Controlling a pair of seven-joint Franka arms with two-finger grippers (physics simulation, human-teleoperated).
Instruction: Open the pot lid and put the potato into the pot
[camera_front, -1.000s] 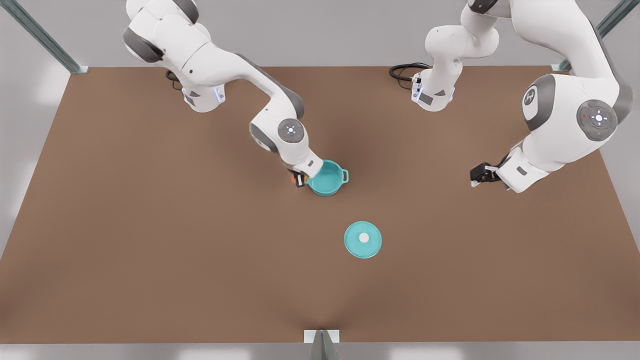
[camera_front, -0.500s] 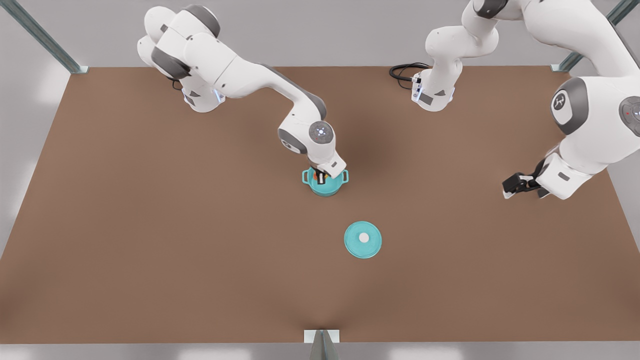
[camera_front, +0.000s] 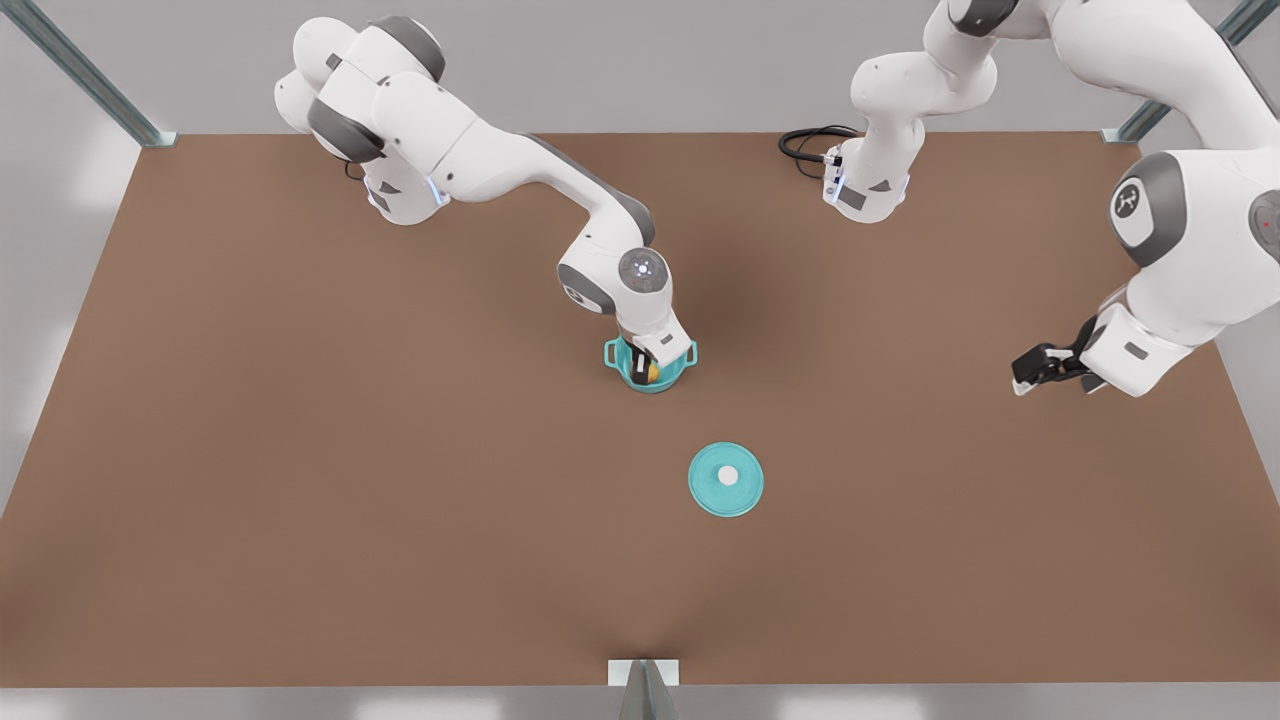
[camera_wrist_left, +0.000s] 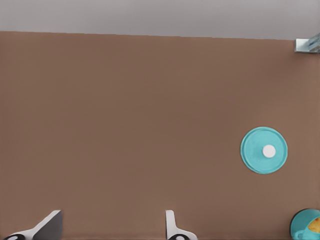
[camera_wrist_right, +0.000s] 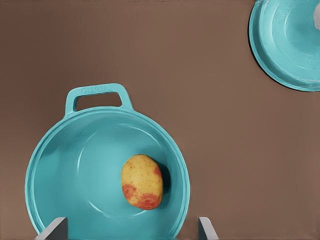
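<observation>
Two white arms are seen over a wide brown table (camera_front: 300, 480). Much bare table is seen on every side, most of all toward the front view's left and the near edge. Metal posts are seen at the far corners, and a black cable (camera_front: 805, 143) is coiled by one arm's base at the far edge.

The pot (camera_front: 650, 372) is placed near the middle of the table, well away from every edge. The right gripper (camera_front: 645, 362) is held just over the pot's open top. Its fingers (camera_wrist_right: 54, 230) are spread apart, and nothing is pinched between them. The potato (camera_wrist_right: 142, 181) is seen lying on the bottom of the pot, close to one wall.

The pot lid (camera_front: 726, 479) is laid flat on the table, knob up, nearer the front edge and apart from the pot. Nothing is set between them.

The left gripper (camera_front: 1040, 368) waits off toward the front view's right edge, far from the pot. Its fingers (camera_wrist_left: 172, 227) are spread too, with nothing held.
</observation>
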